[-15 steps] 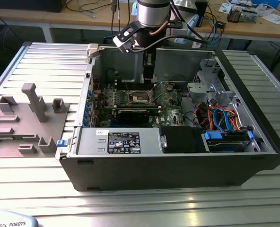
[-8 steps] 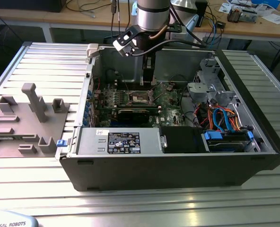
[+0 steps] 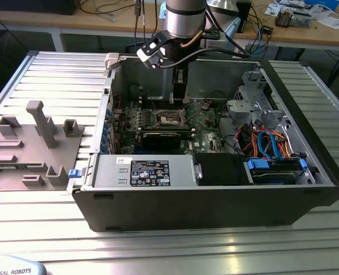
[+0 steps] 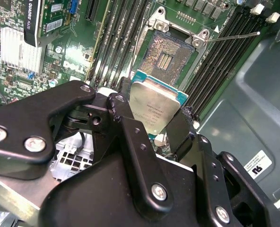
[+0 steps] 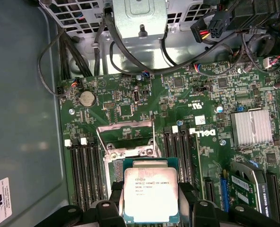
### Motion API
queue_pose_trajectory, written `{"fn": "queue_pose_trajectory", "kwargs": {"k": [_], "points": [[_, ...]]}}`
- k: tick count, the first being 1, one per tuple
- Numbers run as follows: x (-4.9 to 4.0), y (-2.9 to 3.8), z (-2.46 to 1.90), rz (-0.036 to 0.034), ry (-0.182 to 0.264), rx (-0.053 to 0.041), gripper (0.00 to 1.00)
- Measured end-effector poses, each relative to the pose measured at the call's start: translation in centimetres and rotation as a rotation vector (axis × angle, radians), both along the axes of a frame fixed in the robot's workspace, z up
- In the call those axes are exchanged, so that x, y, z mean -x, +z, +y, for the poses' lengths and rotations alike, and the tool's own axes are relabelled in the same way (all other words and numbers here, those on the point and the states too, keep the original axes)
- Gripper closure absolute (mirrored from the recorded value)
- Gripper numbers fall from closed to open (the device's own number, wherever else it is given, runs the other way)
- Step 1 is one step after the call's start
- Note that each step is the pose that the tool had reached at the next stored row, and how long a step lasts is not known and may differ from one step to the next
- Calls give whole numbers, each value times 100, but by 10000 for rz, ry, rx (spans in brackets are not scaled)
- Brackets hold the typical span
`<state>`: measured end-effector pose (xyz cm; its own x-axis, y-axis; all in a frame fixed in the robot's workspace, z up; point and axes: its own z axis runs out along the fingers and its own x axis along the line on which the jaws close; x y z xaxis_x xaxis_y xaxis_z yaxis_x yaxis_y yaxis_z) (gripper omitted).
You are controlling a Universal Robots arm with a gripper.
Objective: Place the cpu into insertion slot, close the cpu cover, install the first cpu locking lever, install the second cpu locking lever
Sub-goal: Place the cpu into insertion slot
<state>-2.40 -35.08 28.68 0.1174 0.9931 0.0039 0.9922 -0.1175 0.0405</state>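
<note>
Working big to small: you've got one ribbed metal worktop [image 3: 158,246] with one open computer case [image 3: 204,206] lying on it, and a grey fixture block [image 3: 26,149] close beside it on the exterior view's left. One arm [image 3: 184,17] reaches down through the case's open side, close to its far wall, so the room there is tight. Inside lies one green motherboard [image 5: 178,94]. The claw [image 4: 154,111] has its two black fingers [image 4: 126,118] clamped on the edges of the single cpu [image 4: 155,106], silver top facing the camera and tilted in the second wrist view. The chip hangs just short of the insertion slot [image 4: 170,54], not in it. The slot is open and bare, its pin field showing, and banks of long black slots [image 4: 114,42] hem it in tight on two sides. In the first wrist view the one cpu cover [image 5: 126,124] stands swung up at the slot's far edge. I count one thin locking lever [image 4: 234,37] sticking out over the black slots.
</note>
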Motion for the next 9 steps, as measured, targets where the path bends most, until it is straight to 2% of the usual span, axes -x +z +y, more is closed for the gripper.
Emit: {"fn": "queue_pose_trajectory", "kwargs": {"k": [7,9], "points": [[1,-3,0,0,54,0,46],[2,-6,0,0,420,2,46]]}}
